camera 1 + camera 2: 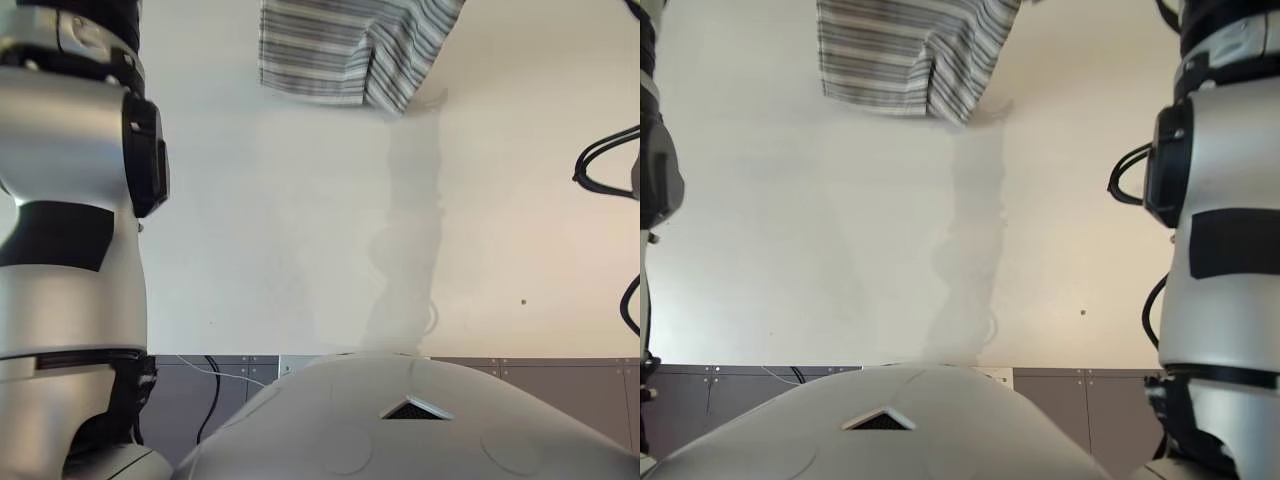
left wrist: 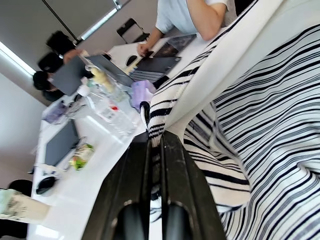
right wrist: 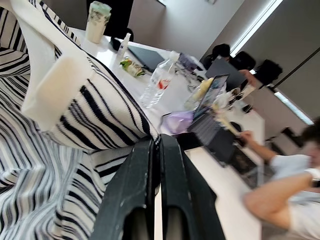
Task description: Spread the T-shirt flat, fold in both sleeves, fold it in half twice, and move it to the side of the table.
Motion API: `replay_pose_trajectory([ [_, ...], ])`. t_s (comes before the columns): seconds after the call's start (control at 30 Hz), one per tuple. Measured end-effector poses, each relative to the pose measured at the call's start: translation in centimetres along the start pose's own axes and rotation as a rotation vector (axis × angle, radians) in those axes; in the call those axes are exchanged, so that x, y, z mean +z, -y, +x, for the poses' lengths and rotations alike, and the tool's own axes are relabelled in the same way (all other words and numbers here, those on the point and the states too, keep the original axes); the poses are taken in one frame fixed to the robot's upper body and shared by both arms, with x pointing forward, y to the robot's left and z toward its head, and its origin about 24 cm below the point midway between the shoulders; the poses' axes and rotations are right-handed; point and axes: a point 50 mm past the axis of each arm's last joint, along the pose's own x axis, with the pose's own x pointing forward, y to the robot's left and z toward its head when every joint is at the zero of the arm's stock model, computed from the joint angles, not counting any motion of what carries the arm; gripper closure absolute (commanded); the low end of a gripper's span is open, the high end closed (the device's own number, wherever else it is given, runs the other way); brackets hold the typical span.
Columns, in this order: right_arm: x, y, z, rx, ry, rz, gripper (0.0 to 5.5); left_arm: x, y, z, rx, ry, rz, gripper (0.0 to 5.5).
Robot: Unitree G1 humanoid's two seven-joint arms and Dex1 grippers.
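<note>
Logging what I see from my station.

Item one: striped T-shirt (image 1: 340, 55), grey and white, hanging bunched at the far end of the head view, over the table. I cannot tell whether its lower edge touches the top.

Item two: left gripper (image 2: 156, 141), fingers pressed nearly together, with a fold of the striped cloth pinched between them beside a white band.

Item three: right gripper (image 3: 156, 142), likewise clamped tight on a striped fold near a white cuff.

Item four: table (image 1: 250, 260), plain white and smooth, carrying the cloth's soft shadow and one small dark speck (image 1: 523, 301).

Item five: grey panels (image 1: 540, 385) below its near edge, with thin cables (image 1: 210, 380) against them.

Item six, room behind: a long white desk (image 3: 212, 175) holding a water bottle (image 3: 157, 82), a lidded cup (image 3: 97, 20), a closed laptop (image 3: 150, 56) and an open laptop (image 3: 214, 92).
</note>
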Motion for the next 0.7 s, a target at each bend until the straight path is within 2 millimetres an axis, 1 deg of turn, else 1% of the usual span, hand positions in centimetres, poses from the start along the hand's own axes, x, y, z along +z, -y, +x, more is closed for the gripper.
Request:
replay_pose_trajectory([
  [0.1, 1.8, 0.9, 0.4, -0.161, -0.009, -0.113, 5.38, 2.1, -0.8, 0.2, 0.102, 0.01, 0.087, 5.4],
  [0.17, 2.8, 1.5, 0.3, -0.233, -0.001, -0.171, 5.38, 2.9, -1.3, 0.1, 0.162, 0.027, 0.103, 5.4],
  [0.2, 3.7, 1.9, 0.2, -0.265, 0.019, -0.2, 5.38, 3.6, -1.7, -0.1, 0.194, 0.047, 0.101, 5.4],
  [0.23, 5.1, 2.4, 0.0, -0.284, 0.07, -0.215, 5.38, 4.7, -2.1, -0.3, 0.216, 0.096, 0.112, 5.4],
  [0.27, 5.5, 2.5, -0.1, -0.271, 0.098, -0.214, 5.38, 5.1, -2.2, -0.4, 0.211, 0.122, 0.123, 5.4],
  [0.3, 5.7, 2.4, -0.3, -0.211, 0.128, -0.221, 5.38, 5.2, -2.4, -0.7, 0.172, 0.151, 0.141, 5.4],
  [0.37, 5.5, 2.0, -0.7, -0.065, 0.187, -0.224, 5.38, 4.3, -2.4, -1.5, 0.066, 0.192, 0.182, 5.4],
  [0.4, 4.7, 1.6, -1.1, 0.027, 0.215, -0.227, 5.38, 2.7, -2.1, -2.0, -0.011, 0.203, 0.193, 5.4],
  [0.43, 3.5, 1.0, -1.5, 0.124, 0.234, -0.212, 5.38, 0.5, -1.5, -2.5, -0.1, 0.205, 0.182, 5.4],
  [0.5, 0.9, -0.6, -2.2, 0.284, 0.253, -0.18, 5.38, -3.8, 0.7, -3.3, -0.253, 0.207, 0.155, 5.4],
  [0.57, -3.1, -3.4, -3.3, 0.43, 0.25, -0.11, 5.38, -9.7, 4.8, -5.2, -0.389, 0.183, 0.096, 5.4],
  [0.6, -5.1, -5.2, -4.2, 0.501, 0.25, -0.065, 5.38, -12.3, 7.3, -6.6, -0.454, 0.173, 0.059, 5.4],
  [0.63, -6.8, -6.8, -5.3, 0.559, 0.24, -0.027, 5.38, -14.1, 9.3, -7.9, -0.499, 0.171, 0.026, 5.4],
  [0.67, -8.5, -8.6, -6.6, 0.618, 0.226, 0.015, 5.38, -15.2, 11.2, -9.3, -0.54, 0.177, 0.0, 5.4],
  [0.7, -9.8, -10.1, -7.9, 0.67, 0.211, 0.049, 5.38, -15.9, 12.7, -10.5, -0.57, 0.184, -0.013, 5.4],
])
